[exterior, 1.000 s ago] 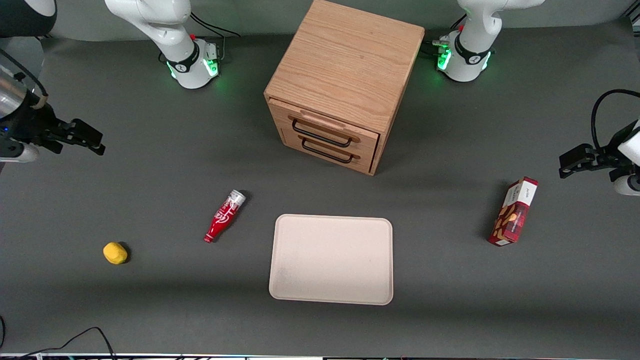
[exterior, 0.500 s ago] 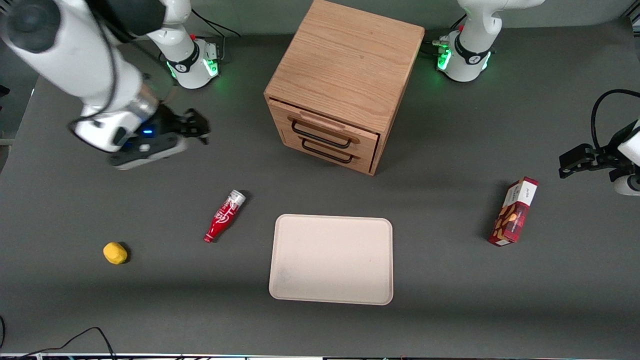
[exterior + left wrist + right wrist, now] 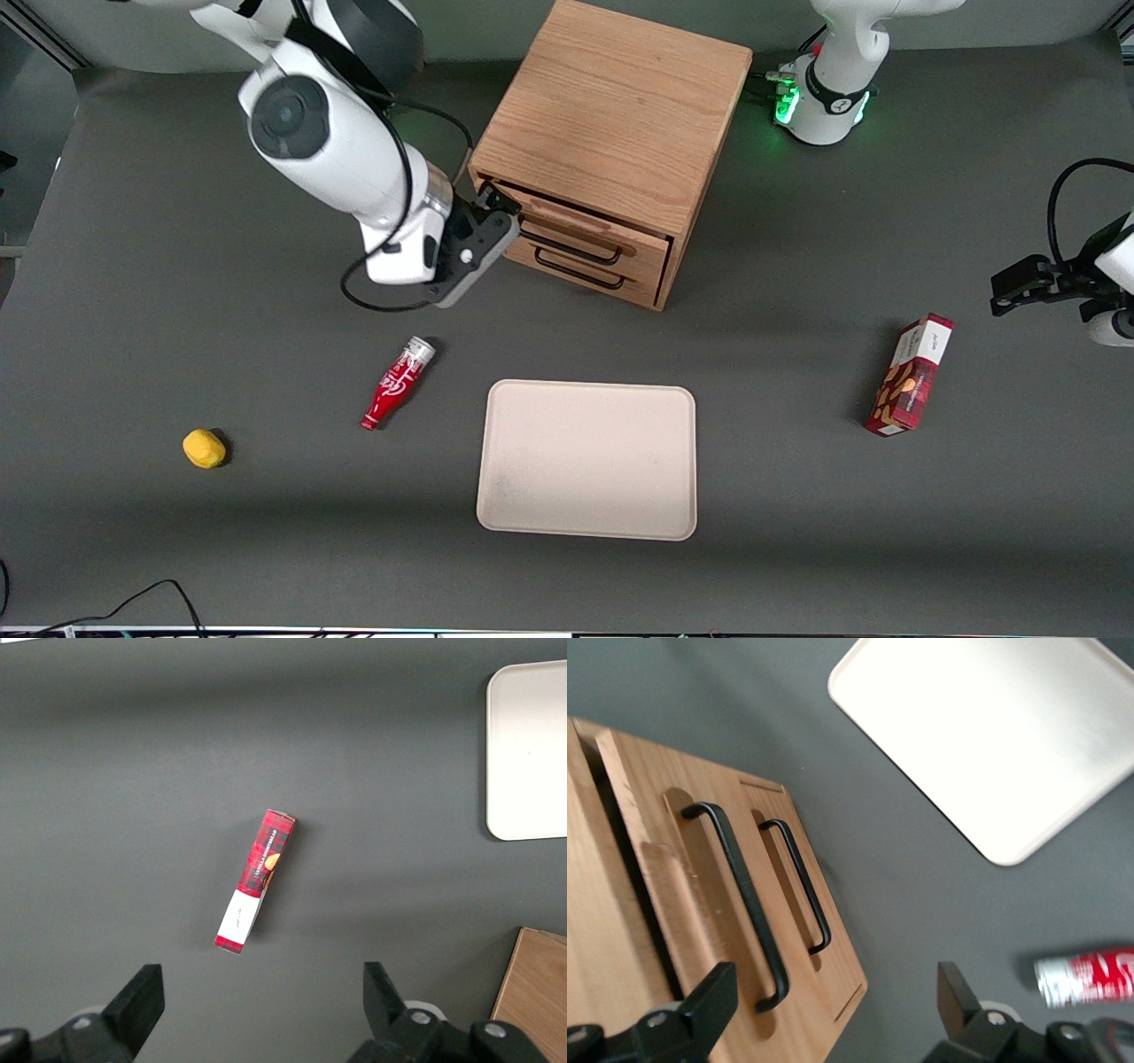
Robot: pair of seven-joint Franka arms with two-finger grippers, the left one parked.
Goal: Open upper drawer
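The oak cabinet [image 3: 611, 115] stands at the table's middle, its two drawer fronts facing the front camera. The upper drawer [image 3: 580, 232] has a black wire handle [image 3: 570, 243] and looks pushed in. The lower drawer [image 3: 589, 270] sits beneath it. My right gripper [image 3: 490, 204] is open and empty. It hovers in front of the upper drawer, at the front's end toward the working arm's side, close to the handle's end without touching it. In the right wrist view the gripper [image 3: 833, 1010] is open before the upper drawer's handle [image 3: 740, 895], with the lower handle [image 3: 797, 886] beside it.
A cream tray [image 3: 586, 459] lies nearer the front camera than the cabinet. A red bottle [image 3: 396, 383] lies beside the tray and a yellow lump [image 3: 204, 448] lies toward the working arm's end. A red box [image 3: 911, 375] stands toward the parked arm's end.
My right arm has swung in from the table's edge to the cabinet's front. The gripper now hovers at the upper drawer's handle end. The drawers and other objects have not moved.
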